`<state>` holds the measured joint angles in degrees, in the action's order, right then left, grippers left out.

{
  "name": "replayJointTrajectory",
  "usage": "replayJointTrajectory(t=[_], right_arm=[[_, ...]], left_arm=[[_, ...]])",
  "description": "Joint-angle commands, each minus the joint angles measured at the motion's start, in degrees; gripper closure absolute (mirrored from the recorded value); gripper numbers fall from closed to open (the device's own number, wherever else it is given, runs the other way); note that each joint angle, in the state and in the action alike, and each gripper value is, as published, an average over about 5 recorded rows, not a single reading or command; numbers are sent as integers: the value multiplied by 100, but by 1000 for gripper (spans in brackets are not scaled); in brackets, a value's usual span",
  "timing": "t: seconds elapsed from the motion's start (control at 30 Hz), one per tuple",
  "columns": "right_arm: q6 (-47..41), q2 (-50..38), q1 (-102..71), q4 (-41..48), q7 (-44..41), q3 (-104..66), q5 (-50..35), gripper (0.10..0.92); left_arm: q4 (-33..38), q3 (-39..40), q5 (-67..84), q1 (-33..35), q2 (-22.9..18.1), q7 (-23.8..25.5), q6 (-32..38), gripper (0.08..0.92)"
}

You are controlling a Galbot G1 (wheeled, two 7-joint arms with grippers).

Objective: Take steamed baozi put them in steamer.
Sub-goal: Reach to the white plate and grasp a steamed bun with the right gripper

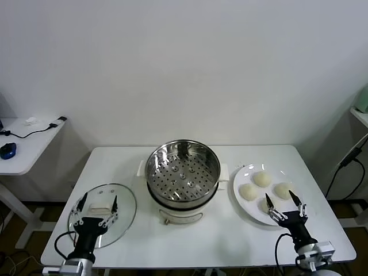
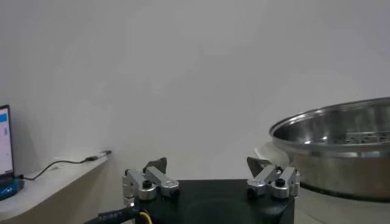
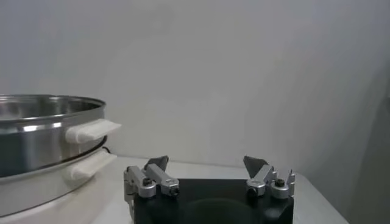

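The steamer (image 1: pixel 183 172), a shiny steel pot with a perforated floor on a white base, stands mid-table and holds nothing. It also shows in the left wrist view (image 2: pixel 341 152) and the right wrist view (image 3: pixel 42 146). The steamed baozi (image 1: pixel 262 179), cream-white buns, lie on a white plate (image 1: pixel 240 178) to its right; three show plainly and one (image 1: pixel 264 203) is partly hidden behind my right gripper. My right gripper (image 1: pixel 283 204) is open, over the plate's near edge. My left gripper (image 1: pixel 98 204) is open, over the glass lid. No baozi shows in either wrist view.
A round glass lid (image 1: pixel 123 213) with a white handle lies at the near left. A side table (image 1: pixel 26 144) with a cable and a blue mouse stands far left. Bare tabletop (image 1: pixel 218 241) lies in front of the steamer.
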<state>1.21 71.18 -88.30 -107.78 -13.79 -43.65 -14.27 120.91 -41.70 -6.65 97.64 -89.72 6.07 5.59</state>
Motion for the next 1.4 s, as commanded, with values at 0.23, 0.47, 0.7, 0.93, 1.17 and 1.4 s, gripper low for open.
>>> replayJointTrajectory(t=[0.23, 0.47, 0.7, 0.93, 1.17, 1.4], right_arm=[[-1296, -2236, 844, 408, -1254, 301, 593, 203], [-1662, -4775, 1883, 1336, -2730, 1575, 854, 203], [-1295, -5300, 5140, 2415, -3543, 4629, 1381, 203], [-798, -4510, 8992, 3798, -4656, 8278, 1928, 203], [-207, -3259, 10724, 5325, -5250, 10147, 2161, 203], [225, -2167, 10736, 6574, -5423, 10296, 2281, 203]], left_arm=[[95, 54, 132, 215, 48, 3, 28, 177], [83, 64, 303, 419, 160, 7, 160, 177], [9, 64, 447, 506, 217, -6, 212, 177], [2, 47, 519, 478, 259, -104, 220, 177], [-1, 16, 581, 387, 261, -141, 161, 177], [-16, -11, 604, 306, 234, -262, 141, 177]])
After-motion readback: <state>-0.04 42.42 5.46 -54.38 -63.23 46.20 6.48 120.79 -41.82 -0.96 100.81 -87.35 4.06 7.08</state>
